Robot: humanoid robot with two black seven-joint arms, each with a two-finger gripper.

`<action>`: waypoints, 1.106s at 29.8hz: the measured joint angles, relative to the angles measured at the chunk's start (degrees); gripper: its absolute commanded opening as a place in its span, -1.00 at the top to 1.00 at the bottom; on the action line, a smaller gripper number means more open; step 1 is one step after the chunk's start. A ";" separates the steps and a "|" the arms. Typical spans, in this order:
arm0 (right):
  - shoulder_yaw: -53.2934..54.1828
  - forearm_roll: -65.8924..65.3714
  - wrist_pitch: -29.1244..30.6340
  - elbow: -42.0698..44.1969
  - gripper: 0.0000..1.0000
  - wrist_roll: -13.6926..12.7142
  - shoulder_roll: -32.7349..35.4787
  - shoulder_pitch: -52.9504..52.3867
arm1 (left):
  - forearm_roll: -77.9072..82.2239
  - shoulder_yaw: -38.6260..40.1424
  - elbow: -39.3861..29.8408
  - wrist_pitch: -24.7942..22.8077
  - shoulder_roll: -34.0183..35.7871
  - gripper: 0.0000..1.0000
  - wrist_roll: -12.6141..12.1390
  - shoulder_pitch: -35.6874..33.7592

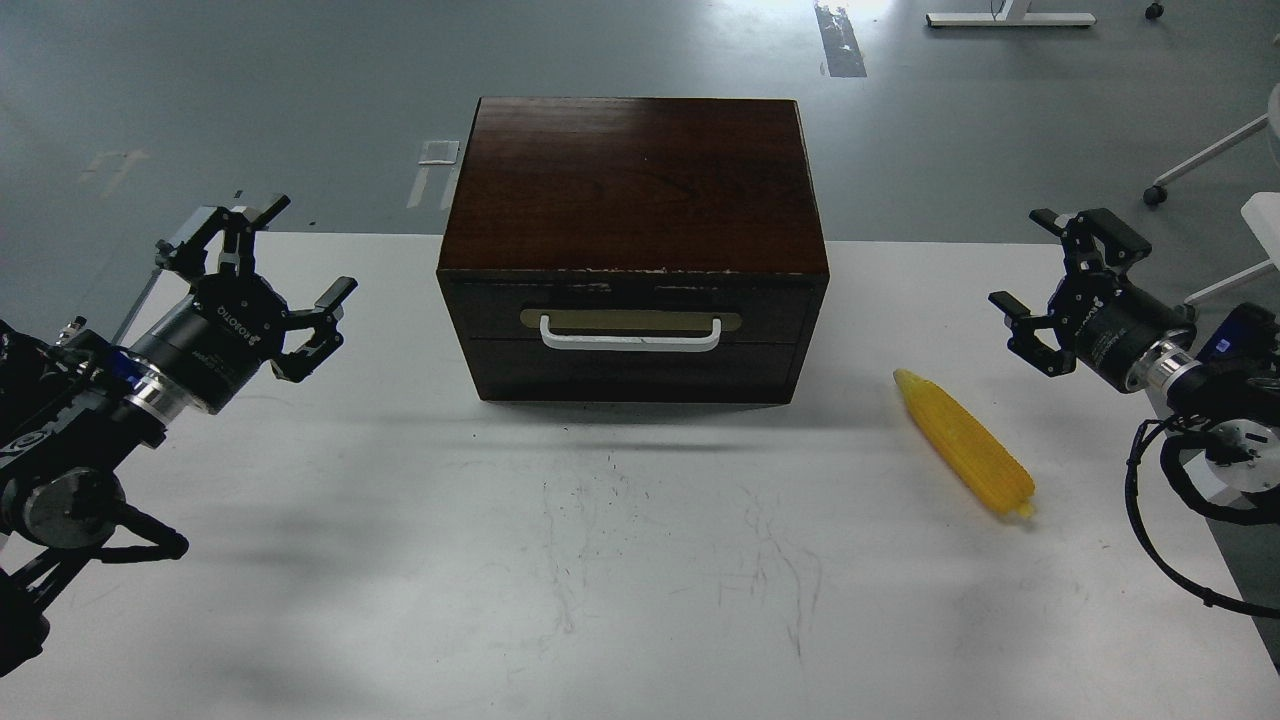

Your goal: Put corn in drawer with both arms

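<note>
Setting: grey floor beyond a white tabletop (640, 560), its surface marked with faint scratches near the front edge.
Box: dark brown wooden box (634, 190) standing at the middle of the tabletop's far edge, front facing the camera.
Drawer: the drawer (634, 305) is pushed fully in, its chipped dark front flush with the box; a white bar handle (630, 338) sits on a brass-coloured plate.
Corn: the corn (965, 444) lies flat on the tabletop to the right of the box, well apart from it, toward the right edge, its length running diagonally.
Left gripper: the left gripper (268, 262) hovers over the left edge, fingers spread wide, holding nothing.
Right gripper: the right gripper (1040, 275) hangs above the right edge, beyond the corn, fingers splayed, empty.
</note>
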State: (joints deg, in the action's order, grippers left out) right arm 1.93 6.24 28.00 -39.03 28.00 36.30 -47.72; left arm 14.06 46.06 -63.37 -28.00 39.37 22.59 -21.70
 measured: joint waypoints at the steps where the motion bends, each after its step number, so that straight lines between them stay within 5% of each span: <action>1: 0.00 0.00 0.00 0.00 -1.00 0.00 0.00 0.00 | 0.00 0.00 0.00 0.00 0.00 -0.98 0.00 0.00; 24: 2.05 -3.08 0.00 -1.14 -1.00 0.00 1.04 0.79 | 4.87 1.56 0.04 0.00 2.03 -0.98 0.88 0.37; 33: 3.28 -3.08 0.00 -0.99 -1.00 0.00 1.40 0.51 | 21.54 1.52 -2.10 -0.01 9.30 -0.98 4.88 -10.62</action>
State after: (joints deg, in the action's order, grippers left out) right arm 5.21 3.16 28.00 -40.01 28.00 37.70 -47.21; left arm 35.60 47.58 -65.46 -28.01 48.67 27.47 -32.32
